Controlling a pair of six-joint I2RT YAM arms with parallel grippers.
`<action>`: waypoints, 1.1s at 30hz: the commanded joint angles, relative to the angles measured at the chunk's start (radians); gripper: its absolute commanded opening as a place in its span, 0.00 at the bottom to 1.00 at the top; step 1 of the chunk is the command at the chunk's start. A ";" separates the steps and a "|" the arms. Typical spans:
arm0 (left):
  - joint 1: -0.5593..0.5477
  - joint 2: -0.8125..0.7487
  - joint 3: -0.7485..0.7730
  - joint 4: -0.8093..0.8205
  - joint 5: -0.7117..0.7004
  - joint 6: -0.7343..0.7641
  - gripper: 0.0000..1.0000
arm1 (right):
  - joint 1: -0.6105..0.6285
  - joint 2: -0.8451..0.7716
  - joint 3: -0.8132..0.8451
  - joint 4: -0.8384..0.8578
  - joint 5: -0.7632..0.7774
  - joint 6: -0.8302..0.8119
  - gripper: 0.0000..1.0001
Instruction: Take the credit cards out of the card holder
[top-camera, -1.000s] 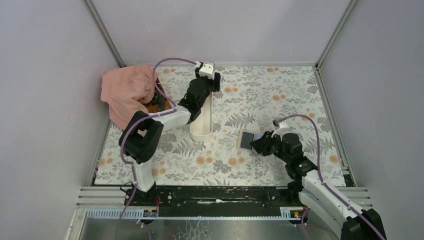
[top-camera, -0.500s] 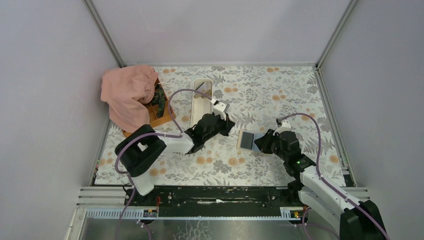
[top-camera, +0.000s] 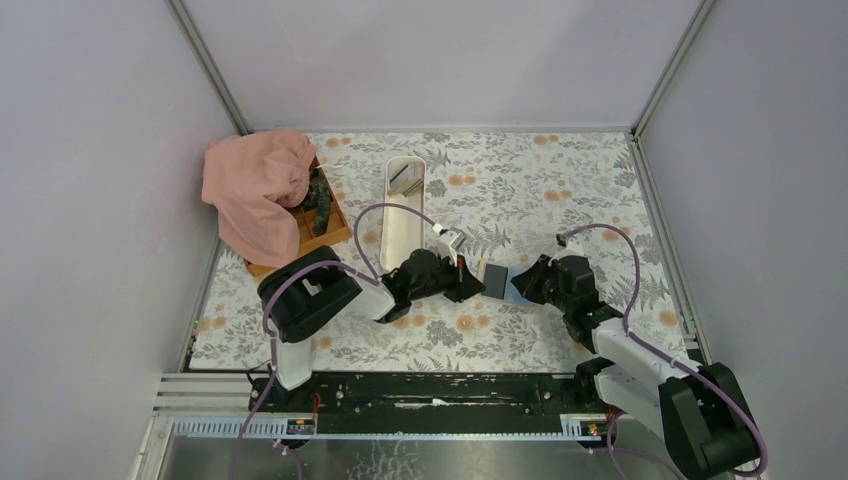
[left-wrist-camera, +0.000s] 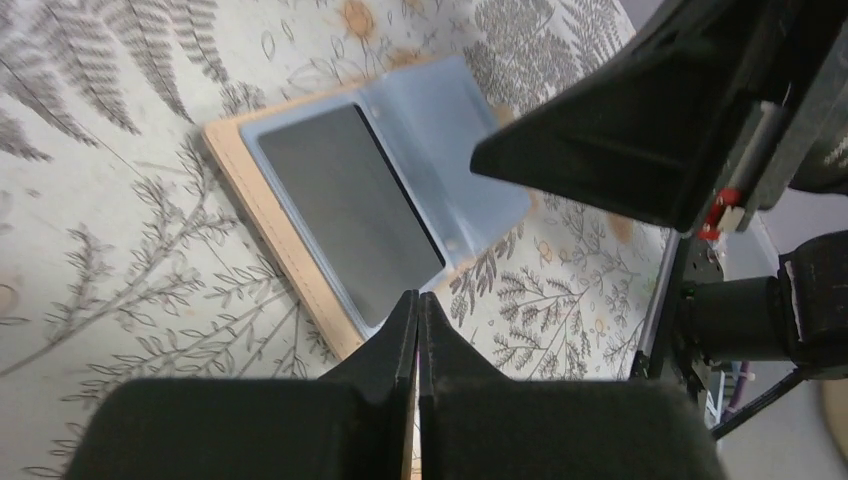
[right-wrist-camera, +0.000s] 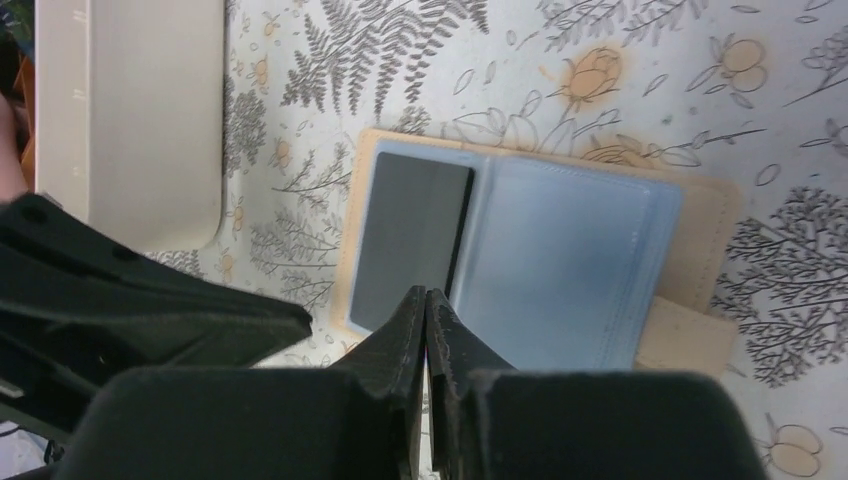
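Note:
The card holder (top-camera: 497, 278) lies open on the floral mat, tan outside and light blue inside. A dark grey credit card (left-wrist-camera: 345, 215) sits in its one half, and the other blue half (left-wrist-camera: 450, 130) is tilted up. My left gripper (left-wrist-camera: 418, 295) is shut with nothing in it, its tips at the holder's edge beside the card (right-wrist-camera: 410, 235). Opposite it, my right gripper (right-wrist-camera: 427, 292) is shut too, with its tips over the holder's middle fold. In the top view the left gripper (top-camera: 470, 285) and the right gripper (top-camera: 525, 285) flank the holder.
A long white oval tray (top-camera: 403, 215) lies behind the left arm. A brown wooden box (top-camera: 325, 215), partly under a pink cloth (top-camera: 255, 190), stands at the back left. Grey walls close in the mat on three sides.
The left arm swung from over the tray down to the card holder, and its jaws shut. The right gripper's jaws closed together at the holder.

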 joint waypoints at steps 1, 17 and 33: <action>-0.016 0.038 0.023 0.092 0.035 -0.053 0.00 | -0.062 0.059 -0.016 0.090 -0.062 0.012 0.09; -0.023 0.098 -0.026 0.094 0.000 -0.079 0.00 | -0.127 0.188 -0.020 0.184 -0.237 -0.017 0.26; -0.027 0.130 -0.030 0.118 0.000 -0.091 0.00 | -0.126 0.221 -0.055 0.352 -0.322 0.002 0.35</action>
